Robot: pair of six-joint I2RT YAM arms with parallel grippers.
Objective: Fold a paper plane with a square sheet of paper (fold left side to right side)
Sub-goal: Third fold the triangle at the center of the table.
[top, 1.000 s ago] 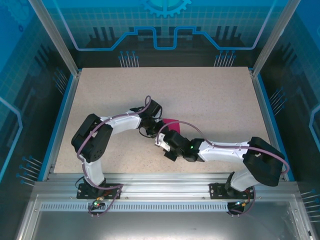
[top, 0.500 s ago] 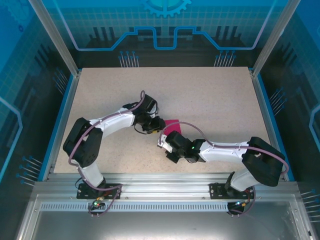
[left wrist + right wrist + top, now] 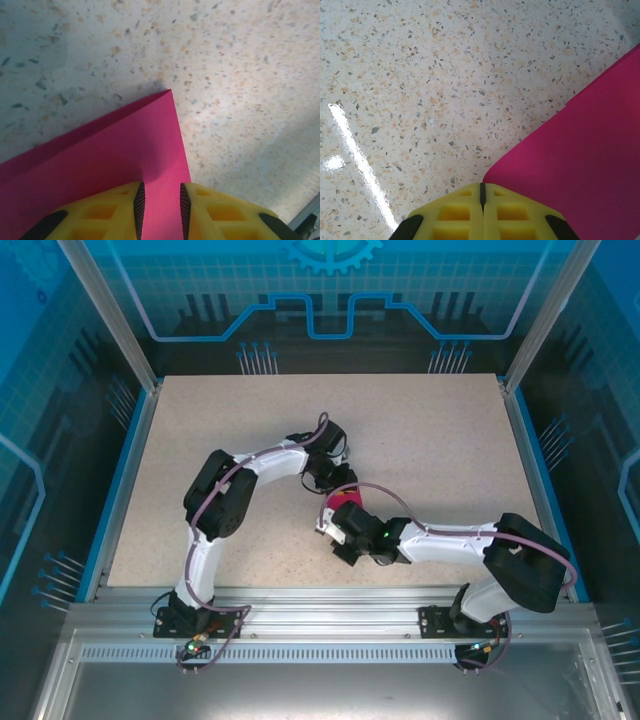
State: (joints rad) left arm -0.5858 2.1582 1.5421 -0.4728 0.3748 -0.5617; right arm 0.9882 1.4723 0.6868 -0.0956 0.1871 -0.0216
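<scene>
The square sheet of paper (image 3: 110, 160) is magenta-pink and lies doubled over on the speckled table, one sharp corner pointing away in the left wrist view. From above only a small pink patch (image 3: 341, 503) shows between the two wrists. My left gripper (image 3: 160, 192) hangs over the paper's far part; its jaws stand a narrow gap apart with flat pink paper showing through the gap. My right gripper (image 3: 482, 186) is shut, its tips at the paper's near edge (image 3: 580, 150), which runs under the right finger. I cannot tell whether either gripper touches the paper.
The speckled tabletop (image 3: 430, 440) stretches bare behind and to both sides of the arms. Blue rails (image 3: 122, 480) edge it left and right, and a metal frame (image 3: 320, 605) carrying the arm bases runs along the near side.
The left arm has swung right, its gripper now over the paper's far side, and its jaws have narrowed. More of the pink paper is covered. The right arm has stayed put.
</scene>
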